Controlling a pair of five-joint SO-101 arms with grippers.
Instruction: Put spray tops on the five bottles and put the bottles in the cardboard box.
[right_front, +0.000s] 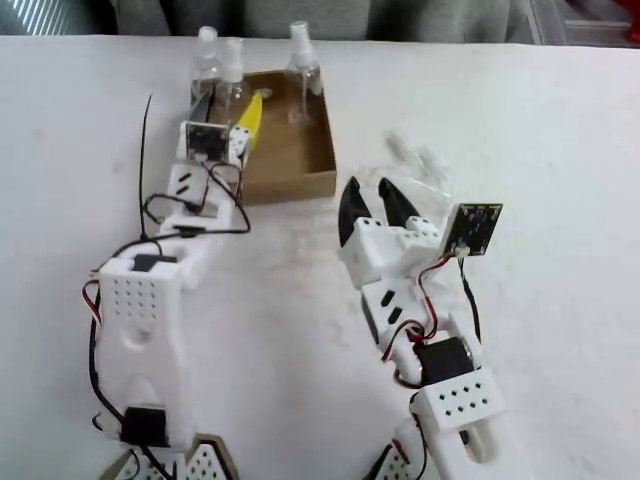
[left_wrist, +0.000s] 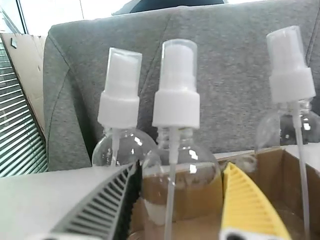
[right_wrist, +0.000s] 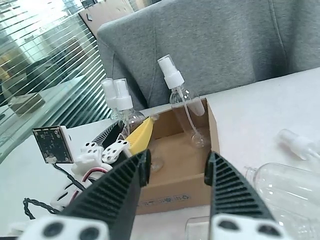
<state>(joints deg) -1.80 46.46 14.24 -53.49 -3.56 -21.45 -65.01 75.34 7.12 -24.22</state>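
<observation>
Currently held: the left gripper (right_front: 228, 105) has its jaws drawn in against both sides of a capped bottle (left_wrist: 180, 175). The bottle stands upright by the left wall of the cardboard box (right_front: 290, 187), seemingly just inside it.
Step in hand: most likely seating this bottle on the box floor and letting go.
Placement: get the base flat on the cardboard before any release. A base perched on the wall's edge would tip the bottle.
Release: part the jaws only a little, evenly, so neither one drags the slick, round body sideways.
Withdrawal: lift straight up and back. The tall spray top sits above the jaws and would catch easily on a slanted exit.
Neighbours: an outside bottle (right_front: 207, 62), also capped, stands on the surface (right_front: 520, 130) just beyond the box's left wall, close to the grey jaw. Opening wide could knock it over.
Corner bottle (right_front: 302, 75): capped and upright in the box's far right corner, well apart from the work.
Right gripper (right_front: 370, 195): jaws wide and holding nothing, near the box's right front corner.
Remaining: a clear bottle (right_wrist: 285, 182) lies on the surface beside the right gripper and seems to lack a spray top.
</observation>
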